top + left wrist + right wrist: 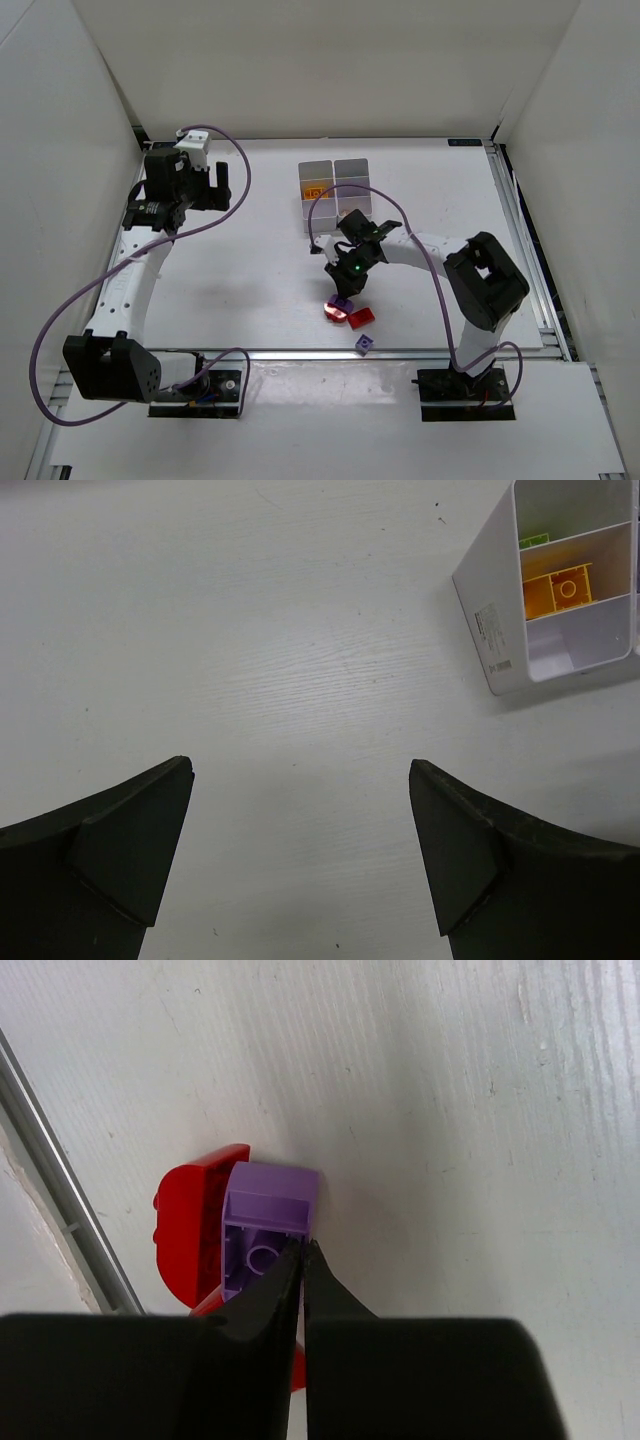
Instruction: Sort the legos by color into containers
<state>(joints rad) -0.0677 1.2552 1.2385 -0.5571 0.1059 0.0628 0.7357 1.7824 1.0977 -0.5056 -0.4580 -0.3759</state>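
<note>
**One purple brick (262,1222) pinched in my right gripper (302,1252)**

My right fingertips are closed almost together, nipping one thin wall of the upturned brick. It touches a red brick (190,1225) on the white table (450,1110). A second purple brick (365,344) lies nearer my bases. The bins (335,190) stand well apart behind, with an orange brick (558,590) in one. My left gripper (300,770) hangs wide open, holding nothing.

purple lego (262,1210): smooth plastic, slight sheen
red lego (190,1225): glossy plastic
containers (488,620): thin, smooth white plastic
table (250,630): matt white, faintly grained
rail (50,1150): dull metal
</note>
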